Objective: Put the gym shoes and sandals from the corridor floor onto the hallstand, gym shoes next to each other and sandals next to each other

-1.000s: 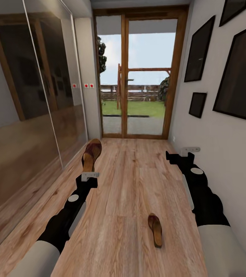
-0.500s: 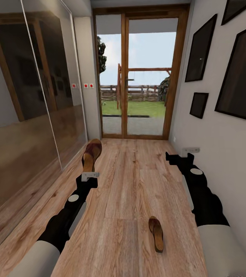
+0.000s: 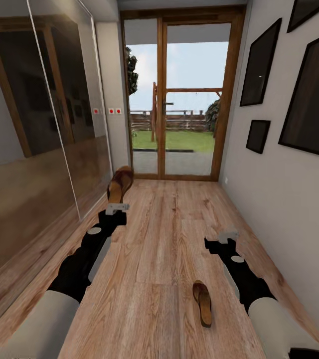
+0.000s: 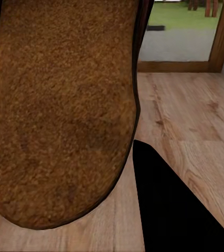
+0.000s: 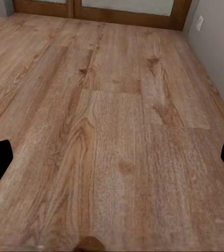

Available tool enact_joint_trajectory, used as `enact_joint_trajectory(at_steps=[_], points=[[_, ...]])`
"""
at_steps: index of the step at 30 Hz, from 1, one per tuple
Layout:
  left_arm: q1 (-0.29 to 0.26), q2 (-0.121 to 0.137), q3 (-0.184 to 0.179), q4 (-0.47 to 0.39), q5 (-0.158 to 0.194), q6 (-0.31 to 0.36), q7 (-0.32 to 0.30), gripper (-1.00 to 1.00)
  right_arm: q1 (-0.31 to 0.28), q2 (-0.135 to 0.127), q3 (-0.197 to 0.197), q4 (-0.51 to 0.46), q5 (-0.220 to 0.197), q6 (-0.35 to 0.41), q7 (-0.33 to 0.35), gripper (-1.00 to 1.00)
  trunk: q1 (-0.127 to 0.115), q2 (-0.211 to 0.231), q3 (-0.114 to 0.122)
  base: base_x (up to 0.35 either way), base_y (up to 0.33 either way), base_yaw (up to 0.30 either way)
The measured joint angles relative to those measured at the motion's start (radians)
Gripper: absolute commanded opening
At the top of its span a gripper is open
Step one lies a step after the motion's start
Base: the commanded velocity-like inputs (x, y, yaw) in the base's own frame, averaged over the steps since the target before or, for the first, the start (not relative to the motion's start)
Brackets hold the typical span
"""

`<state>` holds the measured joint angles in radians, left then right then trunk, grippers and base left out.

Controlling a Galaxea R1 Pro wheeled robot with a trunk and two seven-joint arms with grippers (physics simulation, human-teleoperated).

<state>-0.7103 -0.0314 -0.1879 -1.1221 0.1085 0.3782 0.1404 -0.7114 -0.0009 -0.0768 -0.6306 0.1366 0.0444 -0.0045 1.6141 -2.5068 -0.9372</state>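
Light brown wood-plank corridor floor (image 3: 169, 239) runs toward a glazed wooden door (image 3: 179, 99) at 12 o'clock. Nearest, at 5 o'clock, one dark brown open sandal with tan insole (image 3: 202, 302) lies on the planks. Right gripper (image 3: 223, 240) hovers just beyond it, fingers spread wide, empty. At 11 o'clock, left gripper (image 3: 116, 207) clamps the second dark brown sandal (image 3: 119, 183), raised. Recommended: lower the right gripper over the floor sandal, close across its width.

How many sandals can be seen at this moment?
2. One sandal is held up by the left gripper; the other sandal lies on the corridor floor beside the right arm.
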Motion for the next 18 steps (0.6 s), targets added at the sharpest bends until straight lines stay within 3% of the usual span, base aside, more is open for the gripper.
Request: enact_joint_trajectory(at_steps=[6, 18], points=[[-0.016, 0.001, -0.001, -0.192, 0.001, 0.125, 0.0, -1.0, 0.0, -0.001, -0.002, 0.076, -0.001, -0.025, 0.0, 1.0, 0.0, 0.0, 0.0, 0.0, 0.0, 0.0], [-0.018, -0.001, -0.008, -0.244, 0.002, 0.151, 0.0, -1.0, 0.0, -0.001, -0.002, 0.078, -0.001, -0.029, 0.0, 1.0, 0.0, 0.0, 0.0, 0.0, 0.0, 0.0]])
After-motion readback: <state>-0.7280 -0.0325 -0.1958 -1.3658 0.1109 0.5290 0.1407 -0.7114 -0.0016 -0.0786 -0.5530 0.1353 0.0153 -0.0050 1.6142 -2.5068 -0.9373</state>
